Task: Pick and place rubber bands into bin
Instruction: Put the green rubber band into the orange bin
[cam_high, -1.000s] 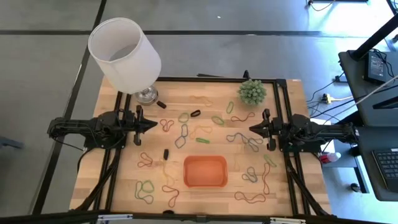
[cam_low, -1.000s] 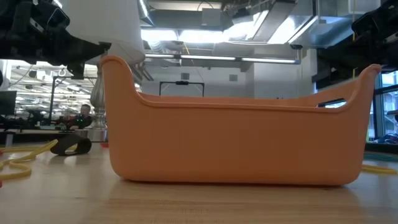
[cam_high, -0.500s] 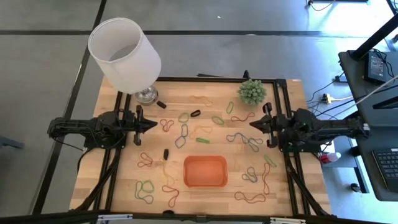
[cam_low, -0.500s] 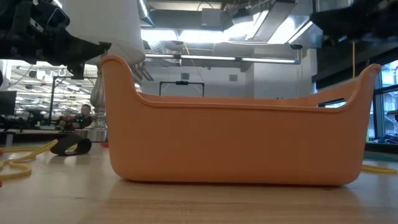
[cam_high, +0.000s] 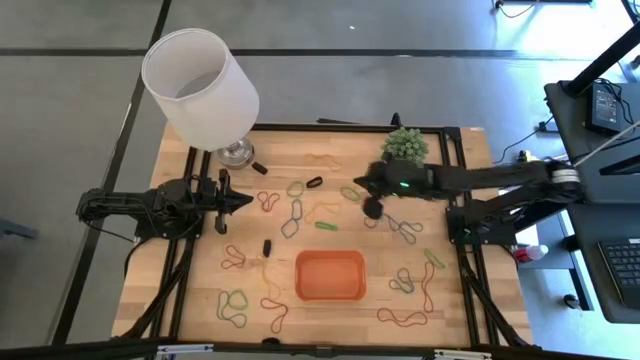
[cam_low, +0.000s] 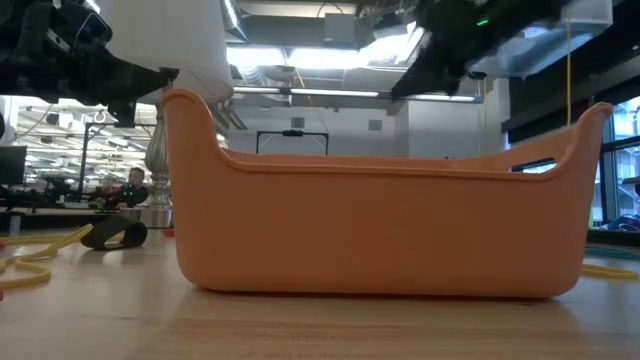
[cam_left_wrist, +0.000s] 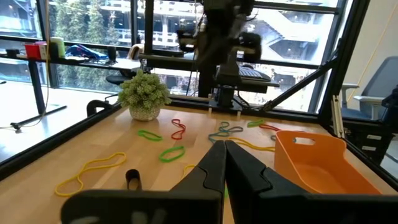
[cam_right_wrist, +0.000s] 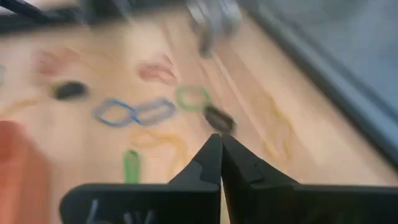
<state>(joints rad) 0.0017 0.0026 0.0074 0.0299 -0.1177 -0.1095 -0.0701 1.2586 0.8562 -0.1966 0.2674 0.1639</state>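
Moved since earlier: right gripper (cam_high: 364, 187) has swung out from its rest at the right edge to hover over the middle back of the table (cam_high: 470, 330), among loose bands; left arm has not shifted.
Bin (nearest): orange bin (cam_high: 330, 275) sits at the front centre of the table; seen from above its floor looks bare, no band inside that I can make out.
Rubber bands: rubber bands (cam_high: 298, 212) lie scattered all round the bin, green, red, yellow and bluish loops, none held by either arm.
Left gripper: left gripper (cam_high: 240, 199) waits at the left side, fingers pressed together, holding nothing.
Right gripper jaws: its wrist view shows the two dark fingers (cam_right_wrist: 233, 168) meeting at a point, closed on nothing, aimed over a green band and a small black piece (cam_right_wrist: 217, 118).
Risk one: closed jaws cannot take a band; if they go down this way they would only push or flick a loop aside.
Risk two: black piece lies close to the bands, so a wide grab could lift it instead.
Risk three: linked loops may drag neighbours along and drop short of the bin.
Far objects: potted plant (cam_high: 405, 147) and lamp (cam_high: 200, 85) stand at the back edge; the plant is just beside the extended arm and could be brushed.
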